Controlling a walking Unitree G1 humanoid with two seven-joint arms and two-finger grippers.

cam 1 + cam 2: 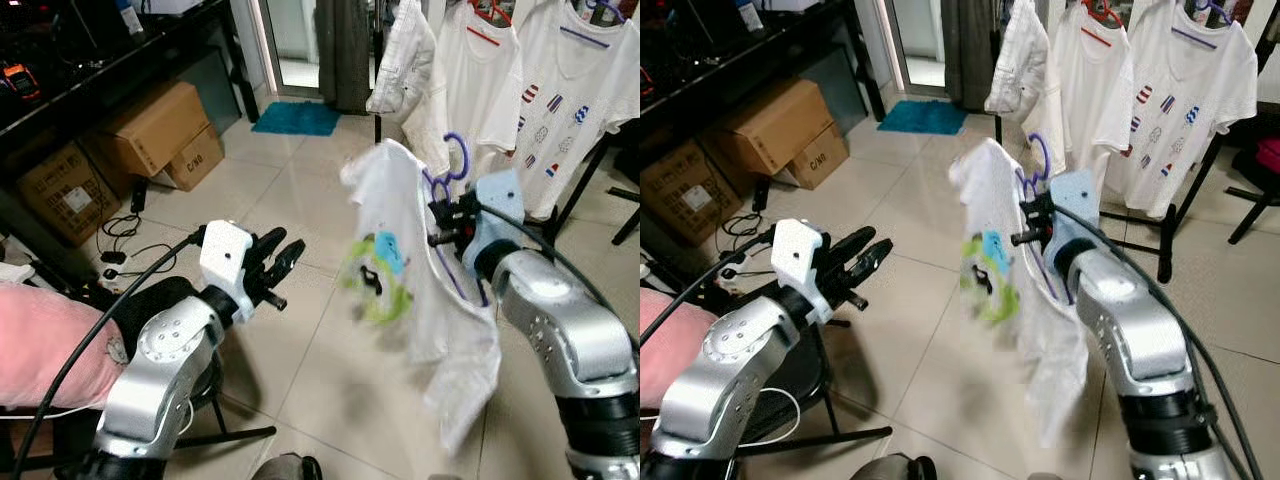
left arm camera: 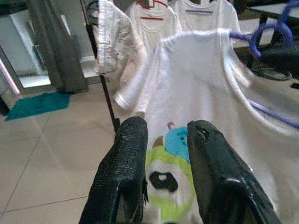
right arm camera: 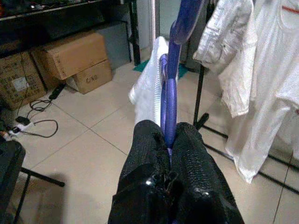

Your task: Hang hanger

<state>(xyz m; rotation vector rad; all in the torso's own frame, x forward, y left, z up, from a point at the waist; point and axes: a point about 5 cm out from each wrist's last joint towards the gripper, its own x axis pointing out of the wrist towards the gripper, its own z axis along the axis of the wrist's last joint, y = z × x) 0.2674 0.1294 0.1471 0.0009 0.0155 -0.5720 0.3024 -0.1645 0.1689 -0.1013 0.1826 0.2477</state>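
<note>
Pale floor tiles point(image 1: 300, 230) run across the room to a doorway where a teal mat point(image 1: 296, 118) lies. Beyond the right gripper's fingers stands a dark clothes rack point(image 1: 1167, 235) hung with white shirts point(image 1: 560, 90), some printed with small coloured marks, one on a red hanger point(image 2: 150, 4). Well off to the far side of the left gripper, cardboard boxes point(image 1: 160, 130) sit under a dark shelf, with black cables point(image 1: 125, 240) trailing on the tiles near them. A pink cushion point(image 1: 45, 345) lies beside the left arm, lower than its fingers.

Between the two grippers hangs a white T-shirt point(image 1: 420, 290) printed with a green and blue cartoon figure; it drapes from the purple hanger point(image 1: 455, 160) and falls well below the right gripper. The print faces the left gripper, and the picture of it is blurred.

The right gripper point(image 3: 169, 140) is raised, and its two black fingers point(image 3: 145, 149) are pressed together on the purple hanger's stem just below the hook, which rises straight out past the fingertips.

The left gripper point(image 2: 166, 135) is lifted and points toward the shirt without touching it; its jaws stand apart with a clear gap and nothing between them.
</note>
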